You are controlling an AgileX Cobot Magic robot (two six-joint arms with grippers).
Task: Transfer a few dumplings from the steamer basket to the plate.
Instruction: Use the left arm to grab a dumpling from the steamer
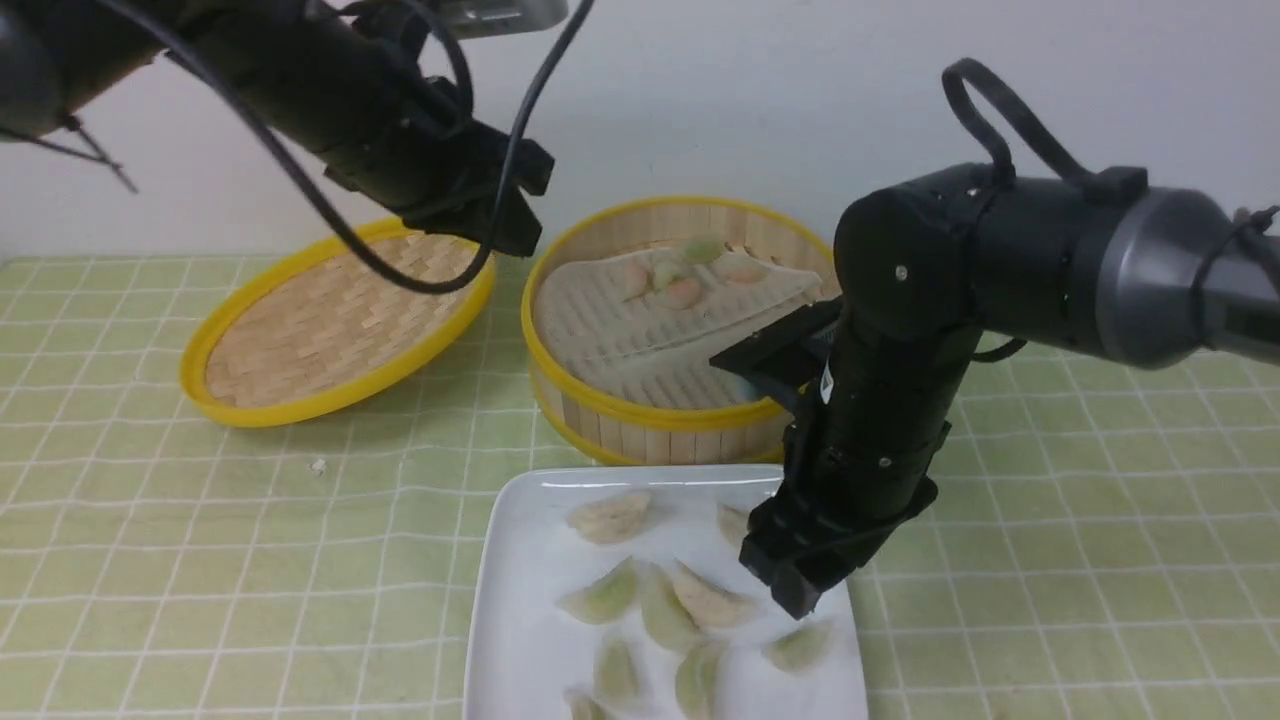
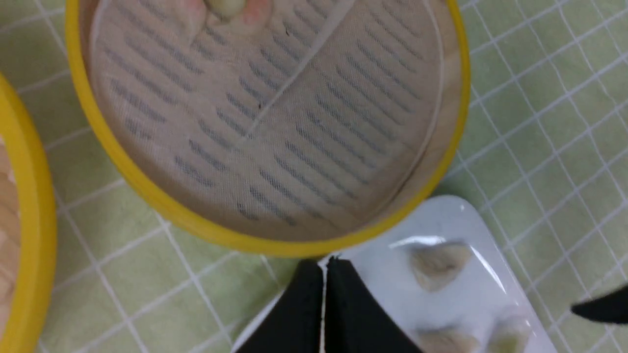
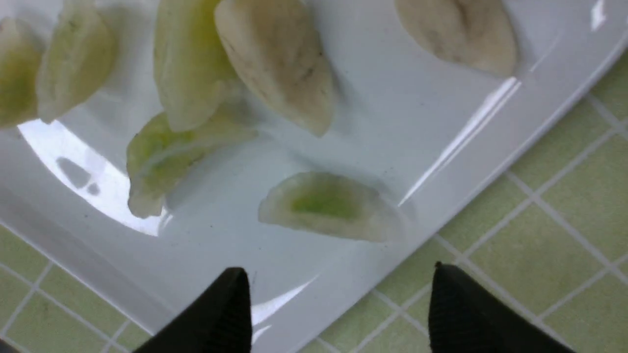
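The steamer basket (image 1: 660, 415) stands mid-table with several dumplings (image 1: 680, 292) at the back of its liner; it also shows in the left wrist view (image 2: 162, 201). The white plate (image 1: 520, 520) in front holds several dumplings (image 1: 710, 600). My right gripper (image 1: 795, 590) hangs low over the plate's right edge, open and empty, above a green dumpling (image 3: 326, 206) near the rim (image 3: 343, 289). My left gripper (image 1: 515, 235) is raised left of the basket, shut and empty, its fingertips (image 2: 338, 274) together.
The flat woven bamboo lid (image 1: 335, 320) with a yellow rim lies to the left of the basket. A green checked cloth (image 1: 1050, 560) covers the table. A small crumb (image 1: 318, 465) lies on the cloth before the lid.
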